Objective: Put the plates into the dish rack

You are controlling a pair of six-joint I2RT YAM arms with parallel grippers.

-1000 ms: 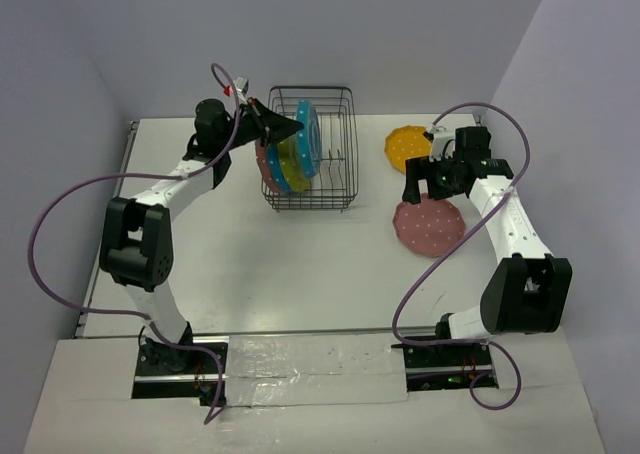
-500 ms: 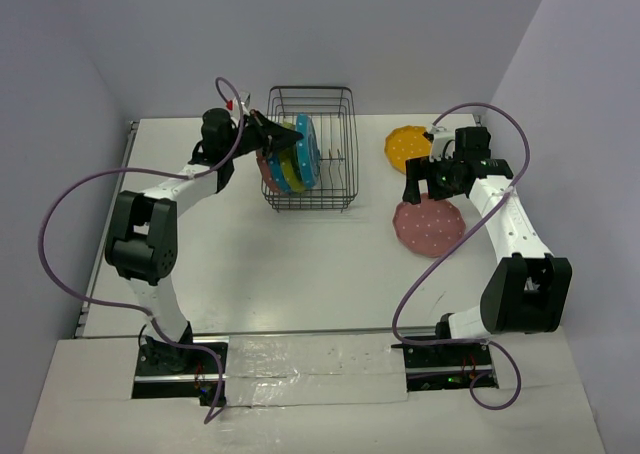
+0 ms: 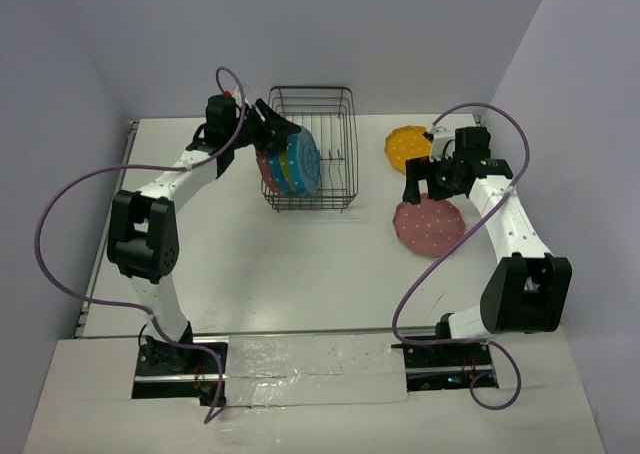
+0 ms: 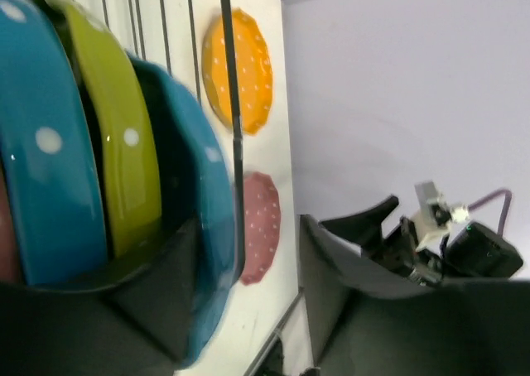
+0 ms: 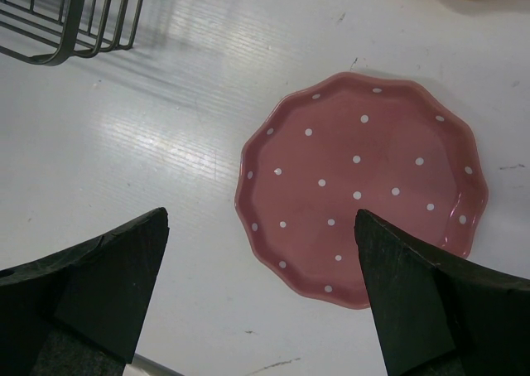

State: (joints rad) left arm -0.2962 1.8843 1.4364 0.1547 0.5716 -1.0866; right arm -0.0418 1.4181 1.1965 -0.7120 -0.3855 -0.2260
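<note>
The black wire dish rack [image 3: 335, 154] holds several plates on edge at its left end: pink [image 3: 266, 170], teal, yellow-green [image 3: 287, 164] and a second teal plate [image 3: 304, 160]. My left gripper [image 3: 277, 132] is over that end, open. In the left wrist view its left finger [image 4: 149, 310] lies against the nearest teal plate [image 4: 207, 219], while the right finger stands apart from it. My right gripper [image 3: 418, 186] hangs open above a pink plate [image 5: 364, 181] lying flat on the table. An orange-yellow plate [image 3: 408, 146] lies flat behind it.
The rack's right half has bare divider prongs [image 3: 335, 159]. Walls close in the white table [image 3: 250, 264] at the back and on both sides. The rack's near corner [image 5: 74, 20] shows in the right wrist view, to the left of the pink plate.
My left gripper carried the teal plate down into the rack beside the yellow-green one, then its jaws came apart. The right arm has not moved.
</note>
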